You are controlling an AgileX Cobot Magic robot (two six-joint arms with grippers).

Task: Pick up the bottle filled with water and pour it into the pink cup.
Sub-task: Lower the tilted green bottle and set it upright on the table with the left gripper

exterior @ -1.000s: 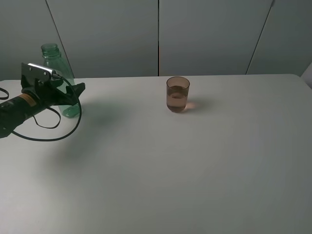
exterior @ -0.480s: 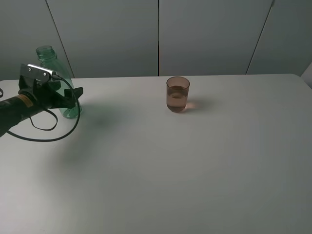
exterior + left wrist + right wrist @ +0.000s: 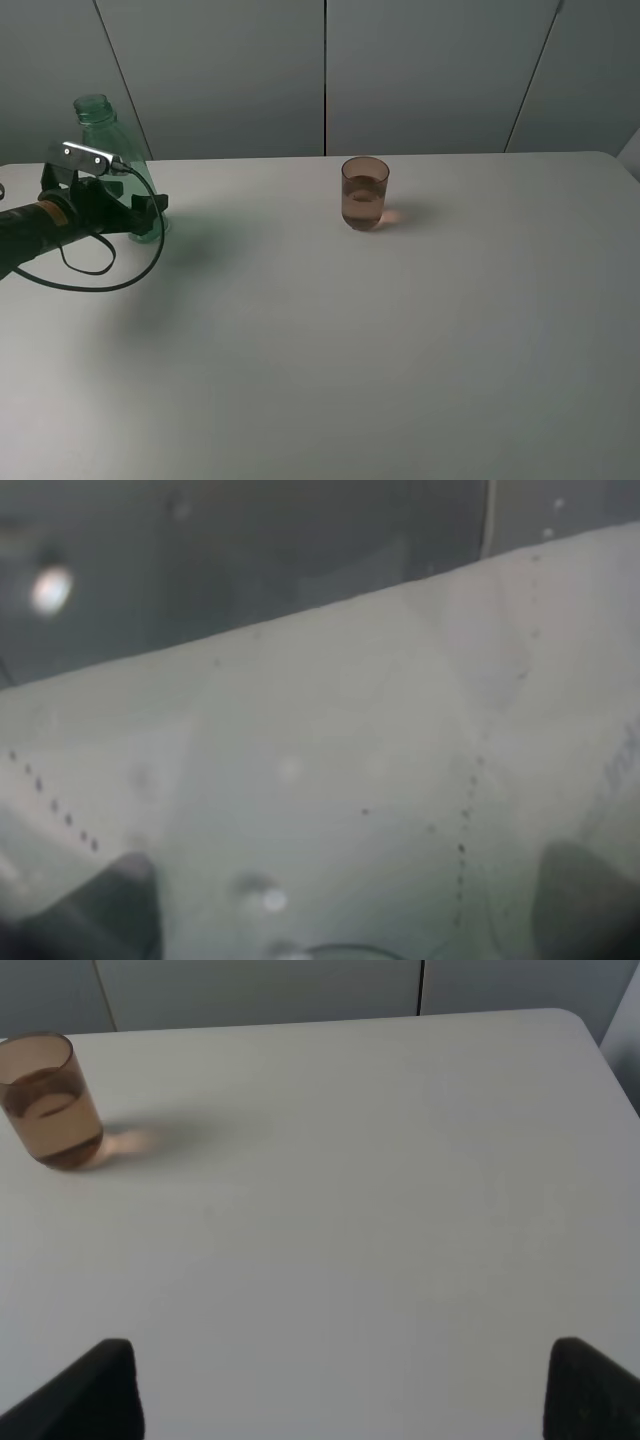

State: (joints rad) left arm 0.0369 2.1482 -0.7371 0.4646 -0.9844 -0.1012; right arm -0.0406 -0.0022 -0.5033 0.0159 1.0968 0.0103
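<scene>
The green transparent bottle (image 3: 103,128) stands upright at the table's far left, its neck open. My left gripper (image 3: 143,212) is low around the bottle's lower body. In the left wrist view the bottle's wall (image 3: 330,770) fills the picture between my two dark fingertips (image 3: 115,900), which are spread wide, so the left gripper (image 3: 345,905) looks open. The pink cup (image 3: 364,193) stands at the table's middle back with liquid in it. It also shows in the right wrist view (image 3: 50,1100). My right gripper (image 3: 340,1390) is open and empty, well to the cup's right.
The white table (image 3: 350,350) ends at a grey panelled wall (image 3: 420,70) close behind the bottle and cup. A black cable loop (image 3: 100,275) hangs from the left arm over the table. The table's right corner (image 3: 575,1020) shows in the right wrist view.
One second ago the bottle stood upright within the open left gripper. It still stands upright, and the gripper has sunk and drawn back to the left while the bottle stayed put. The cup has not moved.
</scene>
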